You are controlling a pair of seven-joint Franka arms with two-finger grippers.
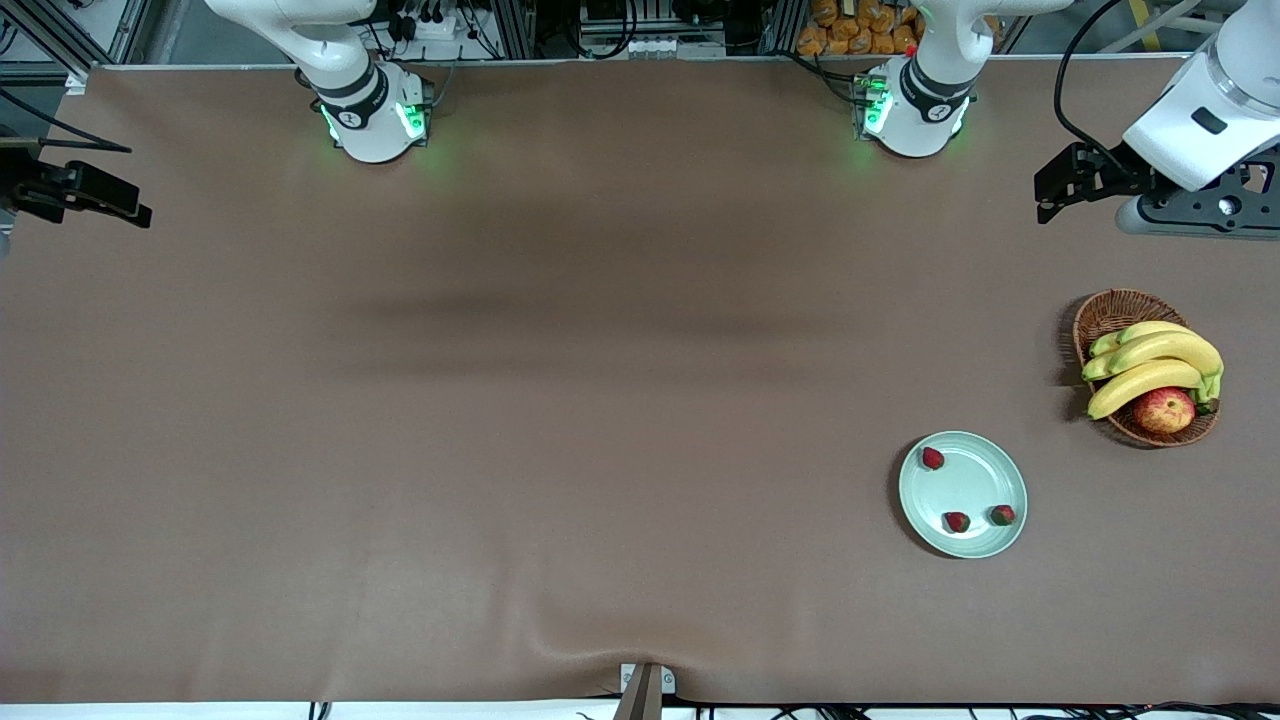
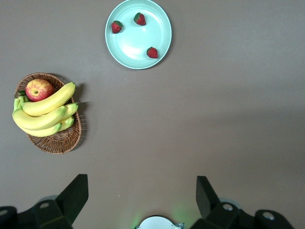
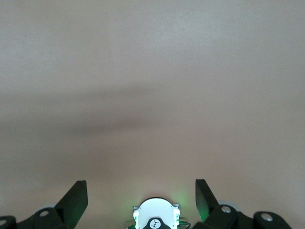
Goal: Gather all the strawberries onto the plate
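While both claws (image 2: 138, 200) (image 3: 138, 200) hang apart, three strawberries (image 1: 933, 458) on plate (image 1: 975, 480), seemingly unlabelled.

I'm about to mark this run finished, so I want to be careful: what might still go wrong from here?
Little, probably. All three strawberries lie on the plate, but two sit close to its low rim nearest the front camera, so a nudge might roll them off. The left gripper and right gripper hang open over bare table; a low sweep by the left arm could clip the basket of fruit.
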